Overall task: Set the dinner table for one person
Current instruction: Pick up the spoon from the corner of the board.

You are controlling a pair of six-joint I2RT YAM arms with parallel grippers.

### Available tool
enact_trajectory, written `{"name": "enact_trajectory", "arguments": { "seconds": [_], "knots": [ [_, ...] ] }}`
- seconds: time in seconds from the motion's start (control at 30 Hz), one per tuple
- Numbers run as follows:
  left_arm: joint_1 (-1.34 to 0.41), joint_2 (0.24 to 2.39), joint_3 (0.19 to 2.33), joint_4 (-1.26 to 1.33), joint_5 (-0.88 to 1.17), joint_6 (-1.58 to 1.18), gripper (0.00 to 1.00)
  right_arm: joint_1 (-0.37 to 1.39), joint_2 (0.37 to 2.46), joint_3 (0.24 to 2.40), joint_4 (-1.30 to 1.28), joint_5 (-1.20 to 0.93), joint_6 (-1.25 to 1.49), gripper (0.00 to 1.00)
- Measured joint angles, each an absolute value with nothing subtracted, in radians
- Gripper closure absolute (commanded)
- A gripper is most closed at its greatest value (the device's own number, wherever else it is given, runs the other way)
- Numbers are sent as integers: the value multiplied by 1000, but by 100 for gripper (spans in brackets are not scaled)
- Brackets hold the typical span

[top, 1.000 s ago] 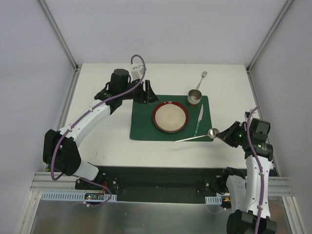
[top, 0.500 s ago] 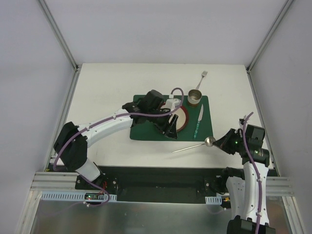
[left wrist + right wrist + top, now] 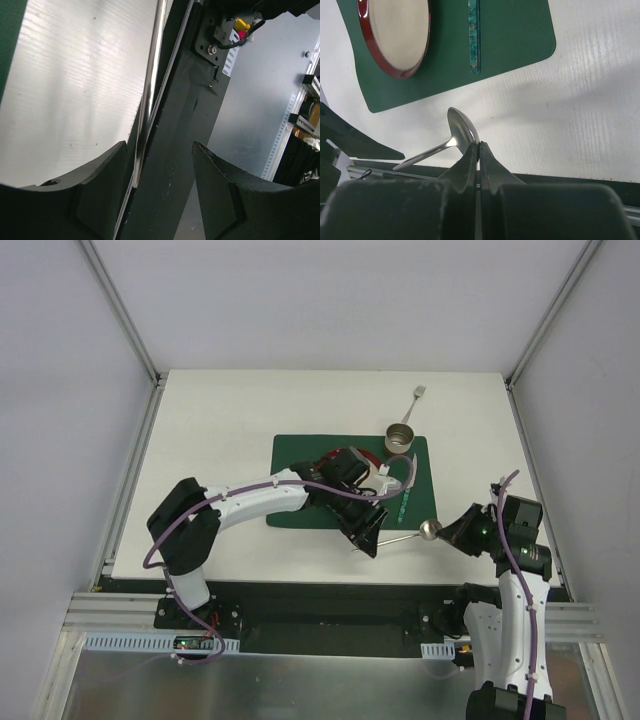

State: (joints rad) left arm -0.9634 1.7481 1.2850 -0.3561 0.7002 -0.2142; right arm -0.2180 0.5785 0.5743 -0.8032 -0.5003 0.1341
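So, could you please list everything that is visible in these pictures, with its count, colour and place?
dinner table: one, white, under everything else.
placemat: one, dark green, on the table, right of the middle.
plate: one, red rim and beige centre, on the placemat.
knife: one, green patterned handle, on the placemat, right of the plate.
cup: one, metal, at the placemat's far right corner.
fork: one, silver, on the bare table beyond the cup.
spoon: one, silver, by the placemat's near right corner.
left gripper: one, black, open, a finger on either side of the spoon's handle.
right gripper: one, black, shut on the spoon's bowl.
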Motion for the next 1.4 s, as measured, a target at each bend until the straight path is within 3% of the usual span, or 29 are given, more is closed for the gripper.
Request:
{"name": "enact_trajectory", "arguments": {
  "seconds": [0.47,0.53,0.63,0.7,1.4],
  "knots": [
    [-1002,1817,1304,-382,730,-193,48,-216,606,569,-760,-501,150,99],
    [-1002,1822,1309,-383,730,-193,60,-215,609,562,-750,-501,154,99],
    [-1002,1837,1319,-386,726,-191,88,-213,610,553,-743,-501,157,100],
    [-1002,1846,1326,-396,722,-186,99,-213,610,547,-739,-502,157,99],
    [-1002,1851,1359,-436,637,-143,100,-199,645,525,-654,-509,190,99]
  ]
}}
